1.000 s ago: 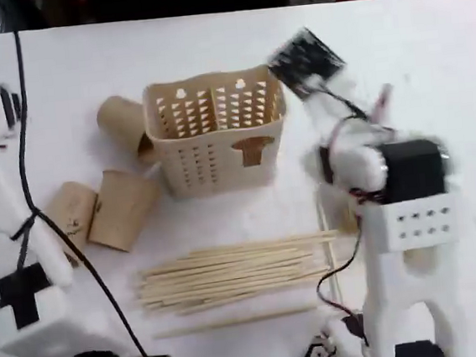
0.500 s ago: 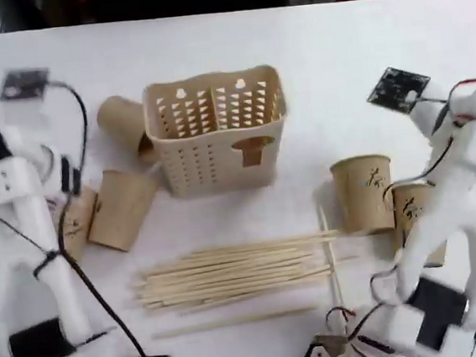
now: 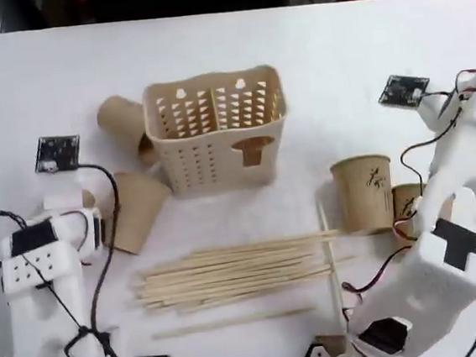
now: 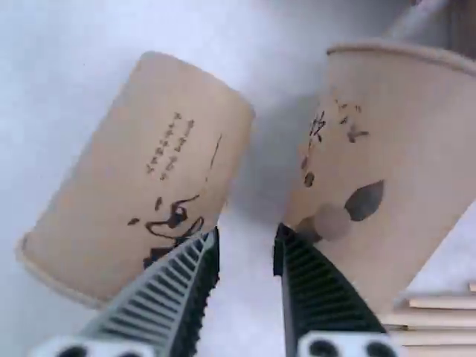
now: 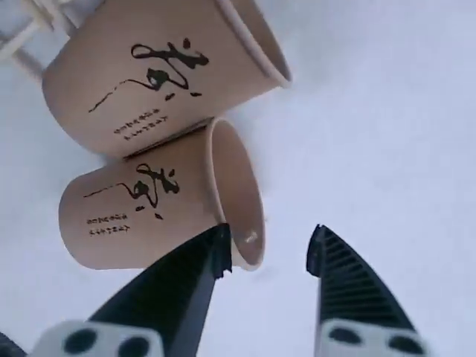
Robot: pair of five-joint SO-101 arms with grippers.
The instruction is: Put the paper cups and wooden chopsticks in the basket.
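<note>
Both arms have swung since half a second ago. The left arm has come nearer the front edge, over the cups left of the basket. The right arm has folded lower beside the two cups on its side. Basket and chopsticks lie as they did, but the nearer lying cup left of the basket has shifted a little to the right.

The left end effector is open only narrowly and holds nothing. Its ribbed dark fingers hang over the gap between a lying cup and a neighbouring cup, also on its side. Whether either finger touches paper cannot be told.

The right end effector is spread wider and also holds nothing. One finger sits at the rim of the partly hidden cup, the other over bare table. Just beside that cup stands the upright cup, near the far ends of the chopsticks.

The table is plain white, with a dark strip of room beyond its far edge. The chopsticks are pale wood in a loose flat bundle in front of the basket, with a single stick apart toward the front. The basket is cream plastic with perforated walls, a wavy rim and an inner divider. A third lying cup rests against its far-left corner. The cups are tan paper with dark brush marks.
</note>
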